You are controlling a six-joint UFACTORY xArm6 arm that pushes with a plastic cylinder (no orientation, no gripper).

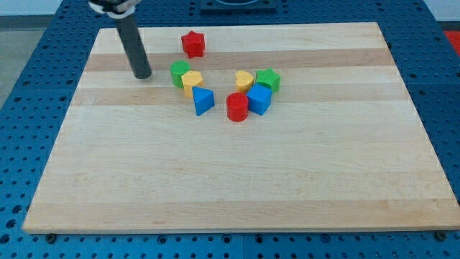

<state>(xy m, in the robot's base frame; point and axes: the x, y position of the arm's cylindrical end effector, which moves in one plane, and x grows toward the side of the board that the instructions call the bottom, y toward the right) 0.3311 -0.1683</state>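
Observation:
My tip (142,75) rests on the wooden board in the upper left part of the view, touching no block. The nearest block is a green round one (179,72), a short way to the tip's right. A yellow block (191,81) sits against it, and a blue triangular block (203,100) lies just below that. A red star block (192,44) stands apart toward the view's top. Further right, a yellow heart-like block (244,80), a green star-like block (268,79), a blue cube (259,99) and a red cylinder (237,106) form a tight cluster.
The wooden board (237,180) lies on a blue perforated table (29,86). The rod's dark shaft (131,39) rises from the tip toward the view's top left.

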